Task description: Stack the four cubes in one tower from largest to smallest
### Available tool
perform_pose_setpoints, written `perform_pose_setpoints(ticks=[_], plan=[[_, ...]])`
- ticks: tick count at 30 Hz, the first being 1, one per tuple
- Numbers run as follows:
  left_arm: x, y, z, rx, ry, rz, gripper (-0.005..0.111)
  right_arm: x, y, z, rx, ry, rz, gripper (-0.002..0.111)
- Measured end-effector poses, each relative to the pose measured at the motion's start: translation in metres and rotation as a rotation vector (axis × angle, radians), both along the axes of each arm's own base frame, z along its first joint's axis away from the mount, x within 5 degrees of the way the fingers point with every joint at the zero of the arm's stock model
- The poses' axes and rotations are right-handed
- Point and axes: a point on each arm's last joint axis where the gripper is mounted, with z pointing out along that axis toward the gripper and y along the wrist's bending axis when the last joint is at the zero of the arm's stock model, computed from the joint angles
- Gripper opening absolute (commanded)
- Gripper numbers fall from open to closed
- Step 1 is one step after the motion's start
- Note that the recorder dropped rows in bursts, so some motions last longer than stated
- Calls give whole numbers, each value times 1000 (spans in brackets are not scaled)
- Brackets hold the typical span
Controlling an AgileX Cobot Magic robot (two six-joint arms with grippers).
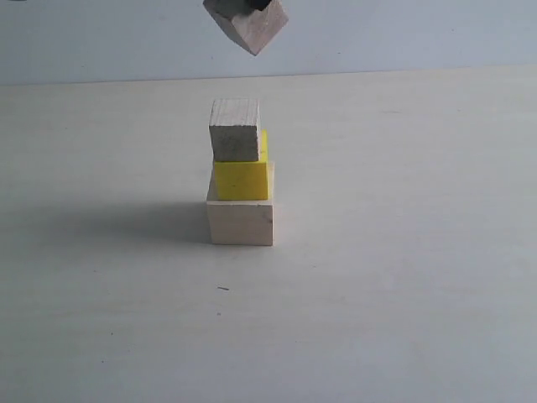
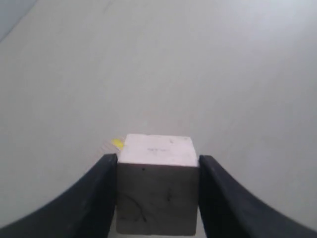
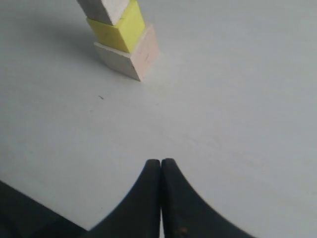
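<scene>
A tower of three cubes stands mid-table: the large pale wooden cube (image 1: 241, 221) at the bottom, the yellow cube (image 1: 242, 175) on it, a small pale wooden cube (image 1: 235, 130) on top. The same stack shows in the right wrist view, with the large cube (image 3: 132, 57) under the yellow cube (image 3: 121, 27). High above the tower hangs the other small pale cube (image 1: 252, 23), tilted on a corner. My left gripper (image 2: 157, 163) is shut on this cube (image 2: 157, 191), one black finger on each side. My right gripper (image 3: 161, 163) is shut with nothing in it, high over the table, apart from the tower.
The pale table (image 1: 403, 277) spreads around the tower, with a small dark speck (image 1: 222, 289) in front of it. A light wall (image 1: 403, 34) rises behind the table's far edge.
</scene>
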Motion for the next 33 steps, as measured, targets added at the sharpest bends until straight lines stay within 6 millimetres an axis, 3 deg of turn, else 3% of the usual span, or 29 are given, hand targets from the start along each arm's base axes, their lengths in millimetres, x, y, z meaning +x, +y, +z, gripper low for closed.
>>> perform_pose_setpoints(ticks=[6, 13, 17, 26, 33], plan=[[-1, -1, 0, 72, -145, -244, 0, -5, 8, 1, 56, 25, 86, 0], [7, 8, 0, 137, -214, -287, 0, -6, 9, 1, 61, 25, 100, 0], [25, 27, 2, 94, -201, -172, 0, -6, 9, 1, 61, 25, 100, 0], [73, 68, 26, -318, -255, 169, 0, -6, 9, 1, 61, 25, 100, 0], [98, 104, 1, -438, -182, 347, 0, -6, 9, 2, 76, 34, 80, 0]])
